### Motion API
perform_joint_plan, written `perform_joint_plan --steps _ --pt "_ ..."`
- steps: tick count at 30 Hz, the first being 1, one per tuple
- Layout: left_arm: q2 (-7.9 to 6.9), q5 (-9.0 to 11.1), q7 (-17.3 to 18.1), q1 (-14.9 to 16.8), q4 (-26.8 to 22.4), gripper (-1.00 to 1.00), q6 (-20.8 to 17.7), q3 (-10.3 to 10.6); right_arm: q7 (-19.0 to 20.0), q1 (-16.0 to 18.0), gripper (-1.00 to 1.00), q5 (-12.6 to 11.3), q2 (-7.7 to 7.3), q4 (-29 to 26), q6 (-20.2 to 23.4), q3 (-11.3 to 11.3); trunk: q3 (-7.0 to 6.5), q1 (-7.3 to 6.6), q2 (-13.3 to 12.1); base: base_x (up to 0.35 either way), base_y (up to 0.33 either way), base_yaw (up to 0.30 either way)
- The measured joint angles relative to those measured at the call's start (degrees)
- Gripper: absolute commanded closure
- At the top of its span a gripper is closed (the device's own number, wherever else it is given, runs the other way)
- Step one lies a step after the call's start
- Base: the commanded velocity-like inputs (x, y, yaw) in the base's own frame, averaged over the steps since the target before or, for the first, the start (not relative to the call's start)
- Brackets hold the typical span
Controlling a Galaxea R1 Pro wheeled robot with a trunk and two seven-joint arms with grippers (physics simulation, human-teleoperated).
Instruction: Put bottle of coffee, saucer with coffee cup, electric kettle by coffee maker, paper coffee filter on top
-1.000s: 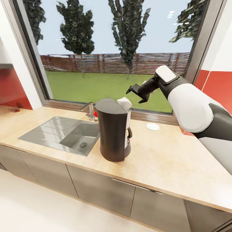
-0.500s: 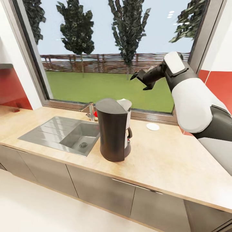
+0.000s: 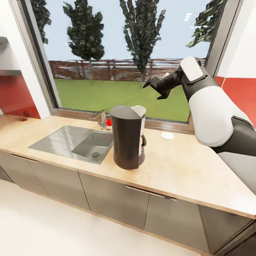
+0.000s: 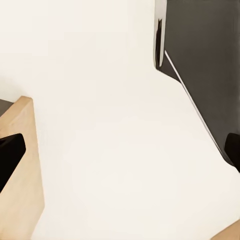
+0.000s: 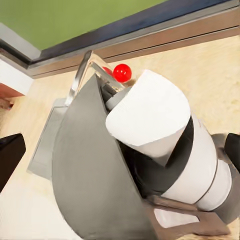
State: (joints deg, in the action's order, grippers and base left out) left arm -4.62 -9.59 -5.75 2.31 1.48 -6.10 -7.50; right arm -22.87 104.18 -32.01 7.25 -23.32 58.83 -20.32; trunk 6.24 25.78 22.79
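Note:
The dark grey coffee maker (image 3: pixel 127 138) stands on the kitchen countertop (image 3: pixel 177 167), just right of the sink. A white paper coffee filter (image 3: pixel 139 111) lies on its top. In the right wrist view the paper coffee filter (image 5: pixel 150 112) rests on the coffee maker (image 5: pixel 90 175) right below the camera. My right gripper (image 3: pixel 156 87) hangs open and empty in front of the window, above and to the right of the machine. The saucer (image 3: pixel 168 135) lies flat near the window sill. My left gripper (image 4: pixel 120 155) is open over pale floor.
A steel sink (image 3: pixel 78 142) with a faucet (image 3: pixel 103 121) and a red knob (image 3: pixel 108 122) is set into the counter at left. Two grey wall shelves (image 3: pixel 10 72) show at the far left. Grey cabinet fronts (image 3: pixel 113 202) run below. A dark cabinet (image 4: pixel 205 65) stands by the left gripper.
My right gripper rose up and away from the filter, which stays on the coffee maker. Since then the camera has shifted, so the counter looks a bit farther and further right.

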Motion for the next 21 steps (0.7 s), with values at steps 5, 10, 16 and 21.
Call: perform_joint_plan --steps 5,10,16,21 --pt "-0.37 0.0 0.01 0.32 0.0 -1.0 0.0 -0.01 0.0 0.0 -1.0 0.05 -0.05 0.0 -0.01 0.01 0.0 -0.01 0.0 -0.266 0.146 -0.002" --pt "-0.48 -0.01 -0.02 0.51 -0.87 -1.0 0.05 0.0 0.01 -0.01 -1.0 0.1 -0.1 0.07 0.01 0.02 0.0 -0.03 0.01 -0.102 0.275 -0.195" --pt "-0.54 -0.01 -0.05 0.55 -1.83 -1.0 0.16 -0.01 0.01 0.0 -1.0 0.12 -0.1 0.31 -0.01 0.1 0.0 -0.03 0.01 -0.022 0.213 -0.29" --pt "-0.49 -0.01 -0.04 0.56 -1.93 -1.0 0.17 -0.01 0.01 0.0 -1.0 0.12 -0.09 0.35 -0.02 0.1 0.0 -0.03 0.01 -0.002 0.03 -0.292"
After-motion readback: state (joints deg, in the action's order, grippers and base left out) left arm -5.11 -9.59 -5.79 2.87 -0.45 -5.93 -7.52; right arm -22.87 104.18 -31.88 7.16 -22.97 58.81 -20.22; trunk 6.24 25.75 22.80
